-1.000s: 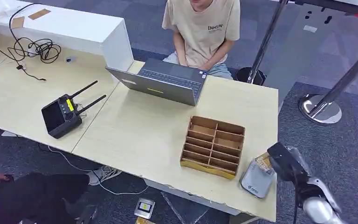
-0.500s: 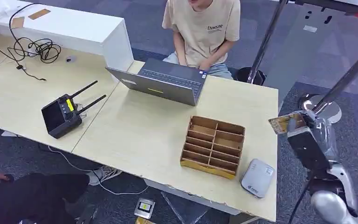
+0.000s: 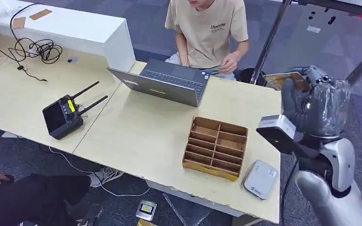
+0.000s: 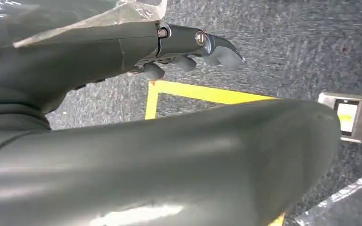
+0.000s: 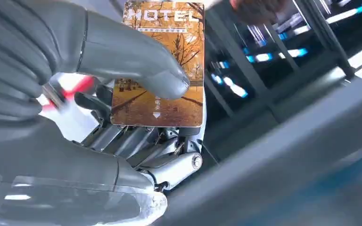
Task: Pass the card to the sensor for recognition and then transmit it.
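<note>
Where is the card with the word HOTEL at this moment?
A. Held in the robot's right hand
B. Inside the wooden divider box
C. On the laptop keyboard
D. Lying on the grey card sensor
A: the right hand holds the card raised, the thumb pressing on its face.

The card (image 3: pixel 286 80) is an orange-brown hotel key card printed with an autumn tree scene and the word "HOTEL" along one end. It is held up in the air at the far right of the scene, past the table's right edge, lying roughly flat. The sensor (image 3: pixel 260 179) is a small light-grey rounded pad lying flat on the table's near right corner, just right of the wooden divider box.
</note>
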`<control>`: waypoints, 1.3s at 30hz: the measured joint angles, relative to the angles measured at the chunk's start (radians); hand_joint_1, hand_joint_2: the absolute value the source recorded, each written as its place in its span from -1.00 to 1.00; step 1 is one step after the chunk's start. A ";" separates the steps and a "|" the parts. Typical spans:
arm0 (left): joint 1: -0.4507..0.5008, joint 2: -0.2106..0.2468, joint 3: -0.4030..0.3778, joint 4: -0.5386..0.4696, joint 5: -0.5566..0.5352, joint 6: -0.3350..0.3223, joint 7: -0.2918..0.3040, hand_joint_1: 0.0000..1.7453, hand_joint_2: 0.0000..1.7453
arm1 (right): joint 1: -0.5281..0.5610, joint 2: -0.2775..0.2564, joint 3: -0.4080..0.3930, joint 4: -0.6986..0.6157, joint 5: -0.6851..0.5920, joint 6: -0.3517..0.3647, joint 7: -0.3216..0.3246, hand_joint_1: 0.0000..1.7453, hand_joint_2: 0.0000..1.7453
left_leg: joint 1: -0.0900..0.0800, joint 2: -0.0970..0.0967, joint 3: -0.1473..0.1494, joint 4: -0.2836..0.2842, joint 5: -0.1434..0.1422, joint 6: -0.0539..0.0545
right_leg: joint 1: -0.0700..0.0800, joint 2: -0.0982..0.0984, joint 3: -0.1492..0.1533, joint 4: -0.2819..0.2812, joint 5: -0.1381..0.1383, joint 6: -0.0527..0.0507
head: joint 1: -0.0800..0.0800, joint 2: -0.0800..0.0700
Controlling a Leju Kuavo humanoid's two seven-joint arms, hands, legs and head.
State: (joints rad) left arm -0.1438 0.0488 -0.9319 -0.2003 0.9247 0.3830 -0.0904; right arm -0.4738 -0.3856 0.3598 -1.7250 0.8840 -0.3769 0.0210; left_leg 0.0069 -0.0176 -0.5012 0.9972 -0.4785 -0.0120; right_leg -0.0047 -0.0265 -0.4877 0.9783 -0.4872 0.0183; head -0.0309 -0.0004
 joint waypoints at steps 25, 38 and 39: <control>-0.061 -0.020 -0.057 -0.002 -0.078 -0.030 0.063 -1.00 -1.00 | -0.521 0.187 0.369 0.701 0.250 0.045 -0.075 1.00 1.00 | 0.000 -0.001 -0.003 0.000 0.001 0.000 | 0.000 0.000 -0.003 0.001 0.001 0.000 | -0.001 0.000; -0.067 -0.023 -0.077 -0.002 -0.092 -0.037 0.068 -1.00 -1.00 | -0.561 0.211 0.446 0.982 0.277 0.025 -0.087 1.00 1.00 | 0.000 -0.002 -0.003 0.001 0.001 0.000 | 0.000 -0.001 -0.004 0.001 0.001 0.000 | 0.000 0.000; -0.067 -0.023 -0.077 -0.002 -0.092 -0.037 0.068 -1.00 -1.00 | -0.561 0.211 0.450 0.990 0.279 0.025 -0.087 1.00 1.00 | 0.000 -0.001 -0.003 0.001 0.001 0.000 | 0.000 -0.001 -0.004 0.001 0.001 0.000 | 0.000 0.000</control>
State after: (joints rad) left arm -0.2113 0.0256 -1.0094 -0.2018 0.8324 0.3456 -0.0221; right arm -1.0351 -0.1747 0.8099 -0.7351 1.1631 -0.3521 -0.0656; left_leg 0.0072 -0.0191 -0.5042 0.9978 -0.4775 -0.0119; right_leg -0.0044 -0.0271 -0.4918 0.9789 -0.4859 0.0185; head -0.0309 -0.0004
